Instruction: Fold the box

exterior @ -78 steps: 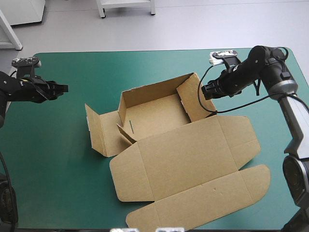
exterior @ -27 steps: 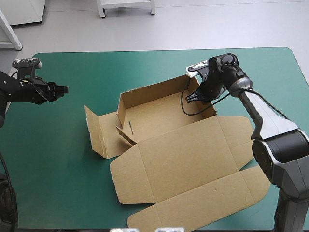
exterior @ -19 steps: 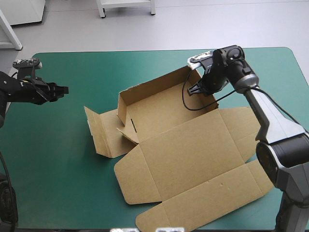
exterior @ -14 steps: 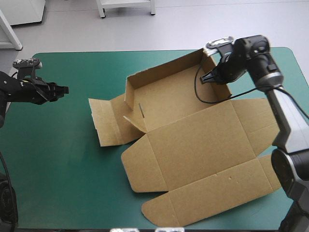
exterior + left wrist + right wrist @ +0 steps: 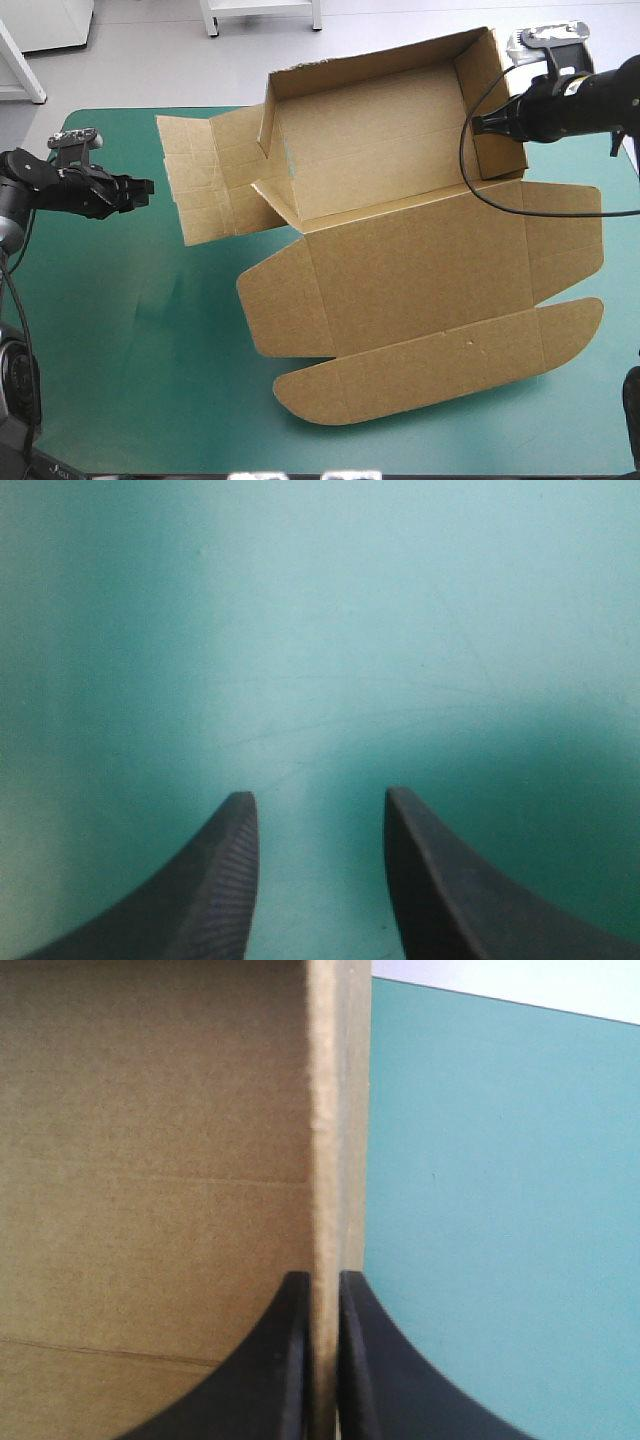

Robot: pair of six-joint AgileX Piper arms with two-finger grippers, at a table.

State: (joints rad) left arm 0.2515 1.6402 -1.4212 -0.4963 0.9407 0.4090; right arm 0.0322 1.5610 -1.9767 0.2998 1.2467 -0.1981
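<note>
brown board rises off the teal-green counter (image 5: pixel 130 380): the box (image 5: pixel 420 270), flat at mid-counter moments earlier, now has its tray end lifted toward the far right, hauled by the right pincer (image 5: pixel 478 124), clenched on the tray's right wall (image 5: pixel 325 1110). the left flap (image 5: pixel 200 190) hangs untucked, so folding looks barely begun. the left pincer (image 5: pixel 148 187), released and empty, hovers near the left edge, apart from the box.

Left end effector (image 5: pixel 140 187) at left side, fingers apart; right end effector (image 5: pixel 480 125) raised, pinching box (image 5: pixel 380 130) wall.
</note>
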